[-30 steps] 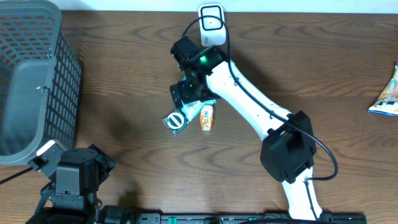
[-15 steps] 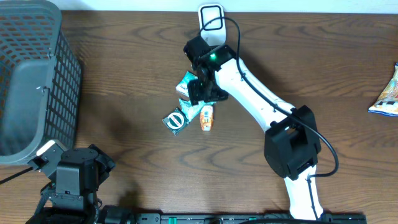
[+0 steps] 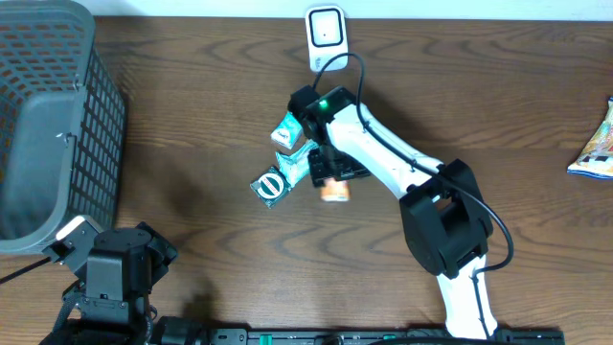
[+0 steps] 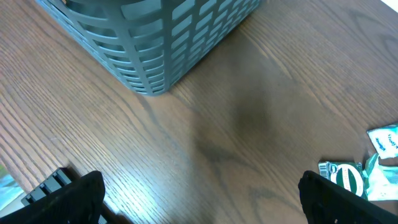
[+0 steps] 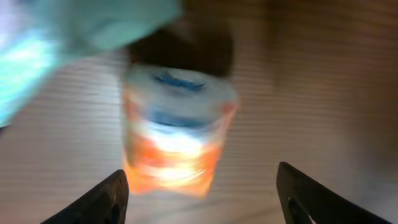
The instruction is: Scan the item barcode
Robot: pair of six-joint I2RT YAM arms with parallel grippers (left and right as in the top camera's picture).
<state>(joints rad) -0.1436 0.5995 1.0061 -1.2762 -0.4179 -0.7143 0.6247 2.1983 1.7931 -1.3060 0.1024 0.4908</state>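
Wood-grain table (image 3: 192,125), slight sheen.
Grey basket (image 3: 105,115) looks matt plastic; orange packet (image 5: 177,137) glossy, teal wrappers (image 3: 287,129) shiny film.

Count taken on my table (image 3: 192,115). Baskets: one, a grey basket (image 3: 48,115). Scanners: one, a white scanner (image 3: 326,34). Teal packets (image 3: 287,129): I count two, the second partly covered. One green-and-white packet (image 3: 271,185). One orange-and-white pack (image 3: 334,191). One snack bag (image 3: 594,144), cut by the frame edge. My tools: two, the left tool (image 4: 199,193) and the right tool (image 5: 199,199).
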